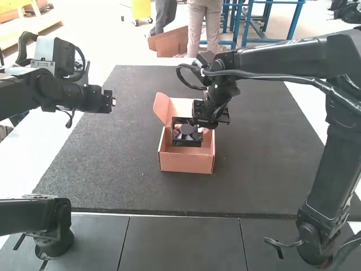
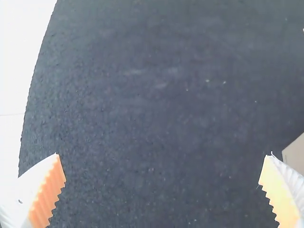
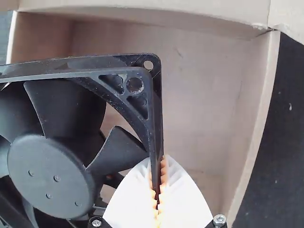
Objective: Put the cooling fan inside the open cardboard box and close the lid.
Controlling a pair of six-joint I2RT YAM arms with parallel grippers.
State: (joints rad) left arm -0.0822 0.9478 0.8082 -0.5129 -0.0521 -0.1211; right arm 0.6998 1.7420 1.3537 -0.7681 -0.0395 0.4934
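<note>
A: Where is the cooling fan?

B: At the open top of the cardboard box, mid-worktop; the right pincer is clamped on one edge of its frame; the fan hangs tilted to the left of the pads, the box's hollow right beneath it.

A: So the way in is straight down?

B: I'd judge so; lower, then release.

A: And the lid?

B: Upright at the box's far left corner; the left pincer hovers farther left, spread wide, holding nothing; the right arm looks nearer the flap.
</note>
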